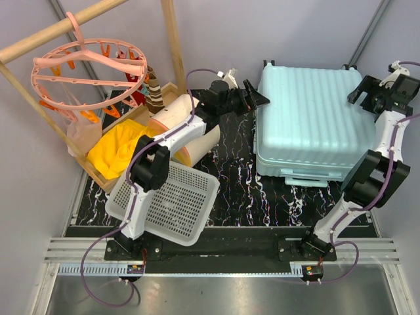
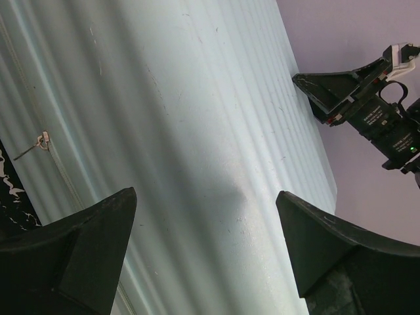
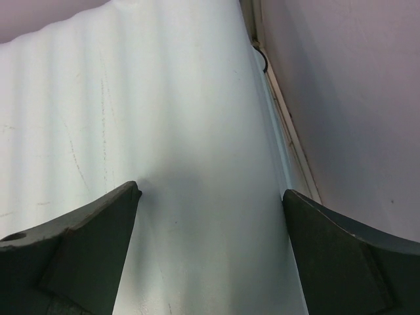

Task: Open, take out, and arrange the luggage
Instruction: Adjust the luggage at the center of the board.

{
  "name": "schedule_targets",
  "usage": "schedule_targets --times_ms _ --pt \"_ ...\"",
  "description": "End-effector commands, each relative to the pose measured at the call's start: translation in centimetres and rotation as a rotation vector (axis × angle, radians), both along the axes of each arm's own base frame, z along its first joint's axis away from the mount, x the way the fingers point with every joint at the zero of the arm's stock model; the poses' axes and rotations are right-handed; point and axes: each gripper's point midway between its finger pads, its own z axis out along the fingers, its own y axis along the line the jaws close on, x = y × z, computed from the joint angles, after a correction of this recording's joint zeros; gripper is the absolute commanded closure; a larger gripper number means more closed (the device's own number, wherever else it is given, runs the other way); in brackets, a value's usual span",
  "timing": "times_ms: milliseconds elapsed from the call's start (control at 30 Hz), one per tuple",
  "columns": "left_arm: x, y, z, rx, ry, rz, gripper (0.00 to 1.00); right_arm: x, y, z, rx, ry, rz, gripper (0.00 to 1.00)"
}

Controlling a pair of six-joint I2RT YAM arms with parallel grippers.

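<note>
Keep the wide-open, empty left gripper [image 1: 258,92] against the left edge of the closed mint suitcase [image 1: 308,118] lying flat at the marbled mat's [image 1: 236,184] right, shifting the case between both grippers (right gripper [image 1: 359,96], likewise open and empty, steadying the shell).

white basket [image 1: 190,210] lies near a yellow cloth [image 1: 118,151].

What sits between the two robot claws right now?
The closed mint-blue luggage spans the gap between the left gripper and the right gripper, seen best in the top view.
</note>
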Motion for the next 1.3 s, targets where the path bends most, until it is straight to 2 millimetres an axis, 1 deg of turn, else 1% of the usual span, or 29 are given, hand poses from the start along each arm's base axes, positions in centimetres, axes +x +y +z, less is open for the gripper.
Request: schedule_targets --times_ms 0,33,67,100,133,167,233,267,333,367,400,467,500,600,633,700,800,867,900,967,1000,1033,1067,1100,1133,1167,1200,1233,1267 --pt "-2.0 0.6 5.6 -0.077 -0.085 -0.056 0.09 -3.1 9.5 -7.0 0.286 0.182 0.289 0.05" --pt "-2.3 0.8 6.0 -0.078 -0.091 -0.063 0.09 -3.2 10.5 -7.3 0.291 0.189 0.313 0.06" --pt "-2.7 0.9 5.6 -0.074 -0.079 -0.078 0.09 -3.6 11.5 -8.0 0.308 0.206 0.337 0.06" --pt "-2.8 1.1 5.5 -0.071 -0.075 -0.082 0.08 -3.8 12.3 -8.0 0.309 0.207 0.359 0.06" --pt "-3.1 1.1 5.5 -0.067 -0.075 -0.095 0.09 -3.7 14.1 -8.1 0.319 0.215 0.403 0.06" --pt "-3.4 1.3 5.4 -0.058 -0.072 -0.098 0.09 -3.9 15.1 -8.7 0.331 0.23 0.419 0.07" --pt "-3.8 1.6 5.2 -0.041 -0.078 -0.105 0.09 -4.0 17.0 -9.1 0.339 0.247 0.452 0.07" --pt "-4.0 1.9 5.5 -0.039 -0.081 -0.104 0.08 -3.8 18.8 -9.3 0.337 0.255 0.49 0.07" --pt "-4.0 2.4 5.3 -0.031 -0.082 -0.099 0.08 -3.7 20.1 -9.6 0.344 0.265 0.509 0.07" --pt "-4.2 2.5 5.0 -0.026 -0.077 -0.102 0.08 -3.6 21.2 -9.7 0.341 0.269 0.529 0.07" --pt "-4.2 2.8 5.1 -0.027 -0.08 -0.101 0.08 -3.4 21.5 -10.0 0.345 0.275 0.532 0.08" --pt "-4.4 3.0 4.9 -0.026 -0.074 -0.105 0.08 -3.2 22.1 -9.8 0.343 0.273 0.548 0.08" --pt "-4.5 3.1 5.2 -0.027 -0.08 -0.105 0.08 -3.0 22.6 -9.8 0.354 0.279 0.539 0.08" --pt "-4.8 3.0 5.1 -0.009 -0.08 -0.126 0.09 -2.5 22.4 -9.3 0.315 0.274 0.509 0.08" --pt "-5.0 2.9 5.1 0.002 -0.088 -0.148 0.09 -2.1 22.0 -9.0 0.294 0.269 0.486 0.08" --pt "-5.4 2.8 5.2 0.012 -0.094 -0.179 0.09 -1.9 21.9 -8.0 0.276 0.254 0.473 0.08" --pt "-6.2 3.0 5.0 0.054 -0.111 -0.22 0.09 -1.6 22.1 -5.5 0.259 0.207 0.469 0.08" --pt "-6.6 3.5 4.9 0.085 -0.132 -0.218 0.1 -1.4 22.9 -4.0 0.258 0.183 0.477 0.08" --pt "-6.6 3.7 5.0 0.104 -0.175 -0.221 0.1 -1.5 23.2 -3.7 0.253 0.183 0.475 0.08" --pt "-7.0 4.2 4.8 0.145 -0.175 -0.229 0.09 -1.1 22.6 -2.7 0.177 0.183 0.389 0.08" --pt "-7.0 4.4 4.6 0.177 -0.214 -0.239 0.09 -1.2 22.2 -2.1 0.169 0.177 0.34 0.08" --pt "-7.3 4.8 4.5 0.207 -0.212 -0.25 0.09 -1.1 21.0 -1.7 0.137 0.173 0.26 0.08" --pt "-7.4 5.4 4.9 0.228 -0.233 -0.245 0.09 -1.6 20.4 0.1 0.132 0.137 0.206 0.08" --pt "-7.2 5.9 4.7 0.264 -0.27 -0.241 0.09 -2.0 19.6 0.8 0.155 0.124 0.113 0.07" --pt "-7.4 6.4 4.4 0.293 -0.268 -0.238 0.09 -2.8 19.6 1.2 0.167 0.119 0.093 0.07" --pt "-7.6 6.8 5.1 0.302 -0.294 -0.232 0.09 -3.8 19.8 3.2 0.184 0.074 0.08 0.08" --pt "-7.7 7.1 4.6 0.321 -0.301 -0.229 0.09 -4.6 19.5 3.5 0.18 0.068 0.049 0.07" --pt "-7.8 7.3 4.8 0.321 -0.307 -0.227 0.09 -5.8 19.3 3.8 0.179 0.076 0.024 0.07" --pt "-8.0 7.5 4.9 0.316 -0.309 -0.226 0.08 -7.3 19.1 5.6 0.173 0.04 0.003 0.07"
